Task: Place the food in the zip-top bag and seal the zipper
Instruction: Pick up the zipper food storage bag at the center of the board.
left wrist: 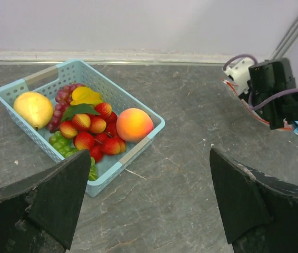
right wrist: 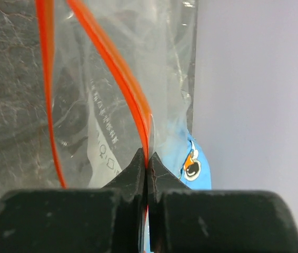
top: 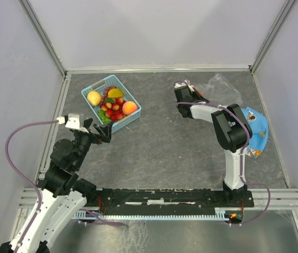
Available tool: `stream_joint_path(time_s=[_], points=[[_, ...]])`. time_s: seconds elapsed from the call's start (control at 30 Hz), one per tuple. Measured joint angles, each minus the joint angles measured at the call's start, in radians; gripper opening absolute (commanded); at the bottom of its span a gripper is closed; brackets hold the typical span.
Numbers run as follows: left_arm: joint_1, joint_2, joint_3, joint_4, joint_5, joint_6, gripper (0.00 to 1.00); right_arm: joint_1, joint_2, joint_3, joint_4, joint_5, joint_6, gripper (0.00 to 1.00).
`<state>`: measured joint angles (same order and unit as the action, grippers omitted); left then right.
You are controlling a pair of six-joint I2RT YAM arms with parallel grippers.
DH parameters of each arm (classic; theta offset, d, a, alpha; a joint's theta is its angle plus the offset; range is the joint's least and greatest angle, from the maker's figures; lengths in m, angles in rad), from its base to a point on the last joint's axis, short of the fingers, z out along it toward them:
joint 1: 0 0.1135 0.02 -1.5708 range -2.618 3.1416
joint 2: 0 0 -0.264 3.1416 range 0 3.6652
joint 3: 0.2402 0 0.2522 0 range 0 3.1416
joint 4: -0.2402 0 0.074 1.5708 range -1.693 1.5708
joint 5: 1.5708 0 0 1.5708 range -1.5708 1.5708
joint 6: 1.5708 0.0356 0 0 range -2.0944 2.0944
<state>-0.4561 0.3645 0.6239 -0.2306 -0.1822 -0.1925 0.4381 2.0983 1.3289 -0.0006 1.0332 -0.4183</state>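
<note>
The food (top: 112, 104) lies in a light blue basket (top: 133, 118) at the back left: a yellow lemon (left wrist: 32, 109), an orange peach (left wrist: 134, 124), red strawberries (left wrist: 93, 134) and green grapes (left wrist: 60, 143). My left gripper (left wrist: 146, 197) stands open just in front of the basket's near corner, with bare table between its fingers. The clear zip-top bag (top: 220, 87) lies at the back right. My right gripper (right wrist: 147, 161) is shut on one side of its red-orange zipper (right wrist: 120, 71); the other strip (right wrist: 48, 79) runs apart from it, so the mouth gapes.
A blue cloth-like object with cartoon prints (top: 258, 134) lies at the right edge beside the right arm. Metal frame rails (top: 154, 68) and grey walls bound the dark stone-patterned table on three sides.
</note>
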Motion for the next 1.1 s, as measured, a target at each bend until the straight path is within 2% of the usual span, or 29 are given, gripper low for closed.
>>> stream_joint_path(time_s=[0.23, 0.53, 0.7, 0.87, 1.1], points=[[0.0, 0.094, 0.072, -0.045, 0.029, -0.016, 1.0, 0.047, -0.221, -0.073, -0.106, -0.032, 0.091, 0.02], [0.0, 0.092, 0.078, -0.051, 0.09, -0.143, 0.99, 0.171, -0.511, -0.157, -0.262, -0.12, 0.233, 0.02], [0.0, 0.106, 0.061, -0.023, 0.128, -0.213, 1.0, 0.226, -0.603, -0.198, -0.336, -0.169, 0.291, 0.02], [0.0, 0.193, 0.025, 0.032, 0.196, -0.307, 0.98, 0.308, -0.695, -0.219, -0.389, -0.215, 0.352, 0.02], [-0.006, 0.317, -0.046, 0.14, 0.291, -0.438, 0.93, 0.426, -0.726, -0.232, -0.424, -0.243, 0.42, 0.02]])
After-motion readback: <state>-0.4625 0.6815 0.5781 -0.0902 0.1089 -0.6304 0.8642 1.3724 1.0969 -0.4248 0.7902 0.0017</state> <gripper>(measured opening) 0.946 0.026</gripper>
